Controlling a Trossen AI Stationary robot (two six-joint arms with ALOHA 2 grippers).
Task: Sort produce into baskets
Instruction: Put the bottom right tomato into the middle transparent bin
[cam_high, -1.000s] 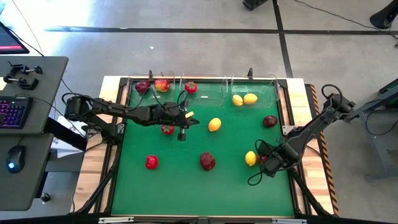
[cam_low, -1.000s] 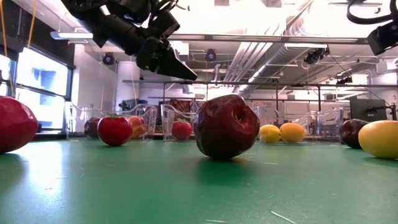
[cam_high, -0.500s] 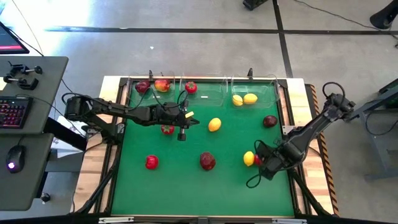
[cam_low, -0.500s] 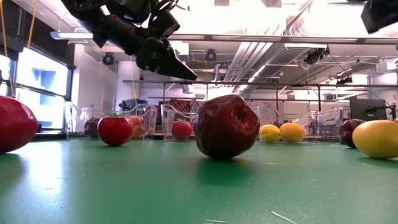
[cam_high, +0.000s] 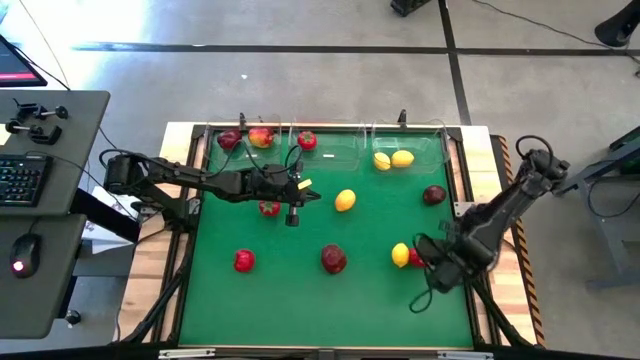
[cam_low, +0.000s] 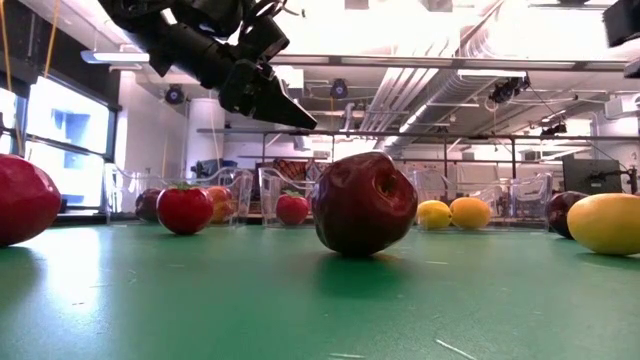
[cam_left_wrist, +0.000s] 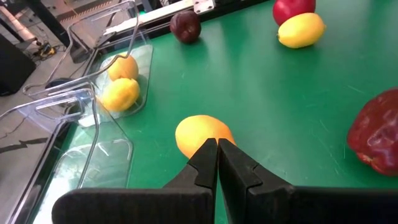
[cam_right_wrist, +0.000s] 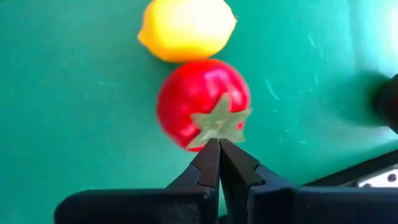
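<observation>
Over the green mat (cam_high: 300, 300) on the table, near its right edge, the right end effector (cam_right_wrist: 218, 144) hung clenched and empty, its tips just above the green star top of a bright red fruit (cam_right_wrist: 202, 102). A lemon (cam_right_wrist: 186, 28) lay touching that fruit on its far side. At the mat's middle-left, the left end effector (cam_left_wrist: 217, 146) was also clenched, holding nothing, poised just short of another lemon (cam_left_wrist: 200, 134). Three clear bins lined the far edge: the left bin (cam_high: 215, 150) held a dark apple and a red-orange apple, the middle bin (cam_high: 335, 153) one bright red fruit, the right bin (cam_high: 430, 148) two lemons. Loose on the mat were a dark red apple (cam_high: 334, 259) at centre, a red fruit (cam_high: 244, 261) to its left, another dark apple (cam_high: 434, 195) near the right edge.
</observation>
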